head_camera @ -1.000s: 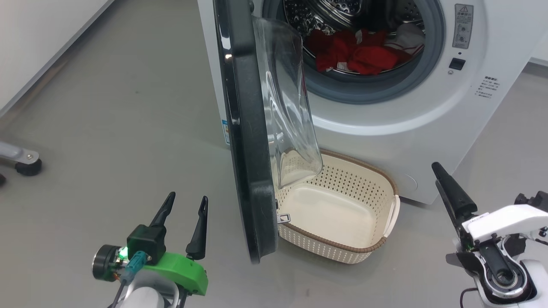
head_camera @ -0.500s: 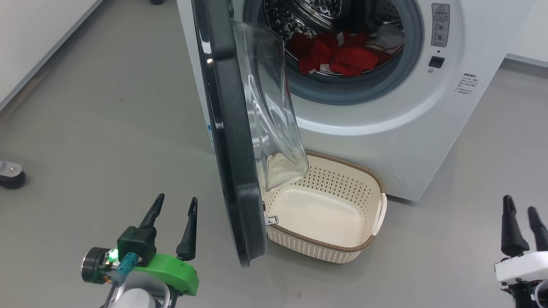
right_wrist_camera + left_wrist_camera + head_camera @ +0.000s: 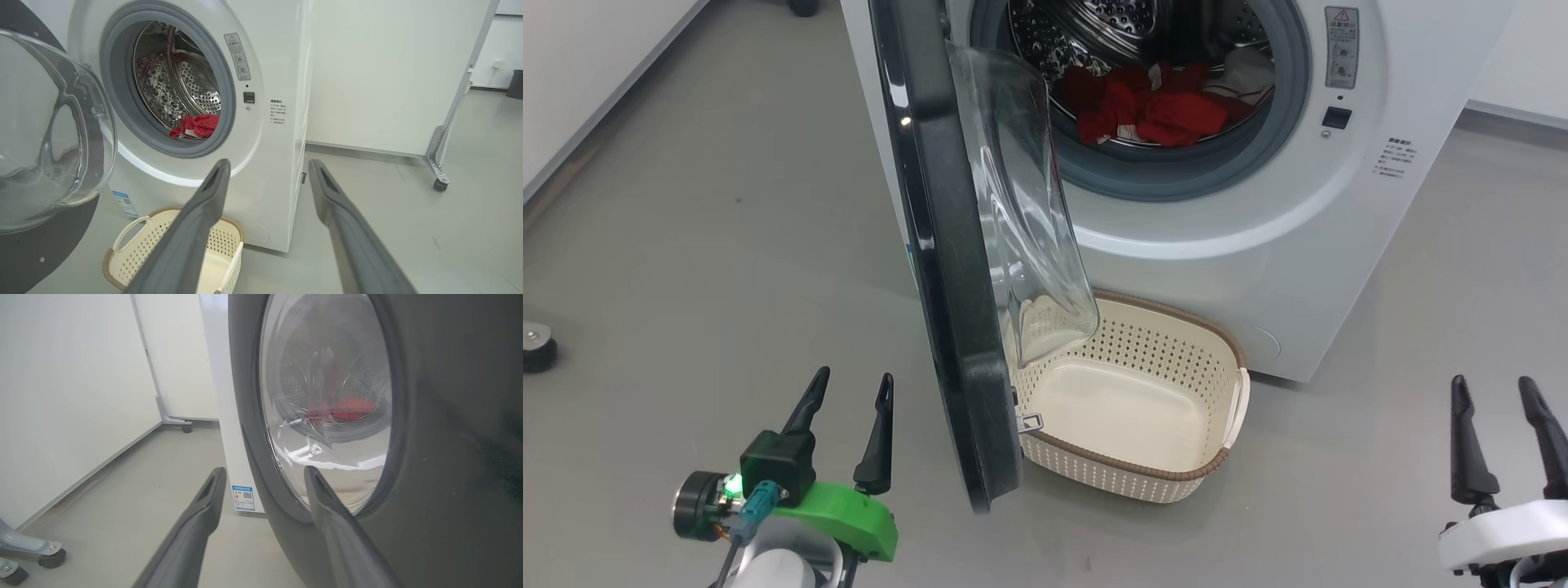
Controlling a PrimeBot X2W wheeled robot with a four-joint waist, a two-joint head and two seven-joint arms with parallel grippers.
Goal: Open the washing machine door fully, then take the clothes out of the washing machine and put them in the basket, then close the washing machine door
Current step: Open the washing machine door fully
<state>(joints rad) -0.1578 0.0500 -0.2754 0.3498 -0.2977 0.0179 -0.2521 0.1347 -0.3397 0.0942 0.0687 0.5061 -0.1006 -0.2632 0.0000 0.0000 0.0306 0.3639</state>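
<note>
We find the left gripper [image 3: 854, 376] near left, fingers pointing far, spread wide and empty, beside the open washing machine door [image 3: 947, 327]. The right gripper [image 3: 1490, 381], near right, is posed likewise. The clothes [image 3: 1160, 114] lie inside the washing machine [image 3: 1258, 245], above the basket [image 3: 1176, 478].

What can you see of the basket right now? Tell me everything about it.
The basket is small, rectangular, cream plastic, with rounded corners, perforated sides, a brown woven-look rim and white side handles. It stands upright and empty on the grey floor, just in front of the washing machine. In the head view the open door covers its left end; whether they touch I cannot tell.
</note>
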